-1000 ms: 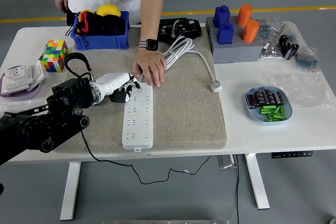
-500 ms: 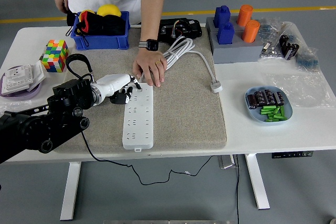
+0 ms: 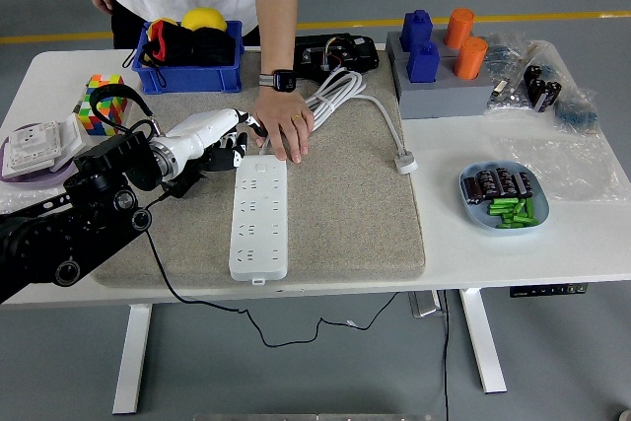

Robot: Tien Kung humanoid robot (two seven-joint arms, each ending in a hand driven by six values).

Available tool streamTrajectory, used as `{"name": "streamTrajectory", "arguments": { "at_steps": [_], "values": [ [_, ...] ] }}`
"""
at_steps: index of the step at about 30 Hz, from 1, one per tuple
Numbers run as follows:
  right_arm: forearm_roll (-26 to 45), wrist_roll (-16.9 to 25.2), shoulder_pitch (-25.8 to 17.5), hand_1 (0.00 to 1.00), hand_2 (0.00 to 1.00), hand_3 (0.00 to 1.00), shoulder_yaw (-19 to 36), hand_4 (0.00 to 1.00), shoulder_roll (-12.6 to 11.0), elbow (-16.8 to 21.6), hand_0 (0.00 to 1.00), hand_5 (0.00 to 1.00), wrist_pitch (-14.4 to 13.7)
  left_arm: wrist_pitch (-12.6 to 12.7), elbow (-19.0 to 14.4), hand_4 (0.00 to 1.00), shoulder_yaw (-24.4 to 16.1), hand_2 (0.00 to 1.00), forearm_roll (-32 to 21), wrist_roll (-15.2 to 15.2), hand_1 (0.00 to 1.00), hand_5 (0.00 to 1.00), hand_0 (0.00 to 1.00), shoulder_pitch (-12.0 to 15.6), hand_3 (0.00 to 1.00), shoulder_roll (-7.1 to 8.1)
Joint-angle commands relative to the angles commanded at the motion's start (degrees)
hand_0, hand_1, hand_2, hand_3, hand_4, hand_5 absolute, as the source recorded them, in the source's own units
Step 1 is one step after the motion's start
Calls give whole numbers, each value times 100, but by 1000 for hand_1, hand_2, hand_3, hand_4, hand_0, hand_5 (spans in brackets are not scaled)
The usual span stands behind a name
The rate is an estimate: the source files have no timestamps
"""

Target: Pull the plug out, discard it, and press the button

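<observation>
The robot's left hand [image 3: 225,138] has lifted away from the long white plastic power strip [image 3: 259,215], now below it; whether its fingers hold anything, I cannot tell. The person's hand [image 3: 282,128] stays beside it.

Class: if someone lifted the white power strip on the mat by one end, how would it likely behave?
The power strip looks like a long rigid plastic bar, so it would probably stay straight. Its flat underside on the grey mat suggests sliding rather than rolling. Its white cord may drag.
</observation>
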Motion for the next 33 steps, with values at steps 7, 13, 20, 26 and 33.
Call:
{"name": "streamTrajectory", "arguments": {
  "at_steps": [7,13,20,26,33],
  "values": [
    [17,5,71,679,659,654,-135,750,-41,14,726,612,2,122,-545,672,-1465,509,108,-180,441,11,331,1025,771,90],
    [14,4,33,679,660,655,-198,750,-39,-5,724,612,1,282,-697,729,-2682,722,555,-331,738,188,726,1833,805,117],
    [30,6,57,679,660,654,-329,750,-37,38,725,612,9,511,-687,755,-3867,766,1021,-647,800,275,795,2652,827,-85],
    [29,6,27,679,660,655,-377,750,-41,18,725,611,6,675,-656,754,-4351,805,1009,-878,840,317,831,2834,846,-176],
    [-6,14,40,679,660,655,-357,750,-85,93,726,611,0,810,-683,757,-4734,794,845,-1059,827,335,830,2965,864,-120]
  ]
}}
